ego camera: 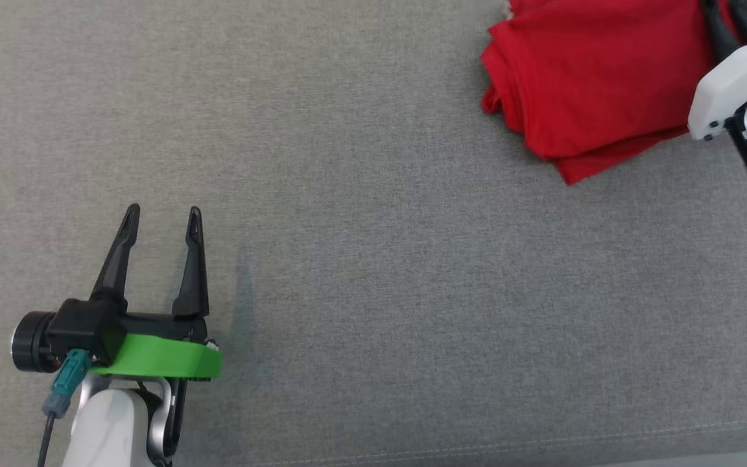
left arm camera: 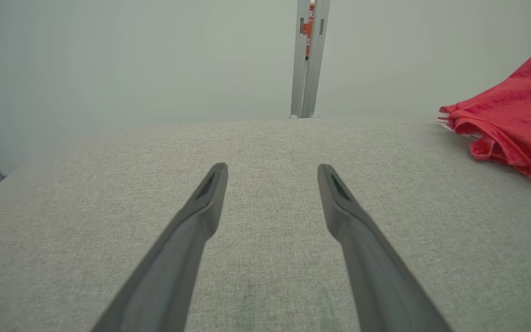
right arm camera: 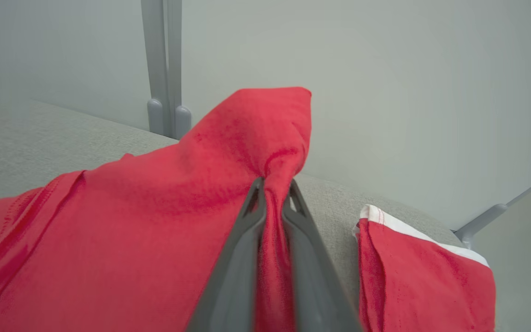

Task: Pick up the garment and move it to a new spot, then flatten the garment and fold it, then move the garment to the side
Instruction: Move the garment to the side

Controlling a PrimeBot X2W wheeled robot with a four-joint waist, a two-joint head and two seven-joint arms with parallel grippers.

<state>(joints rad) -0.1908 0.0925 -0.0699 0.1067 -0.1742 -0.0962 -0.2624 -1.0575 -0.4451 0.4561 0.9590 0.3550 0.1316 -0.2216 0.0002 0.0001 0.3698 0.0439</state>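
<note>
Garment (ego camera: 594,84) on surface (ego camera: 373,259), far right

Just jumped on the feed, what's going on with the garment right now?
The right gripper is shut on a bunched fold of the red garment, which lies in folded layers at the far right of the grey padded surface. The pinched cloth bunches into a peak past the fingertips, while the rest of it rests on the surface. The left gripper is open and holds nothing, over bare surface well apart from the garment.
</note>
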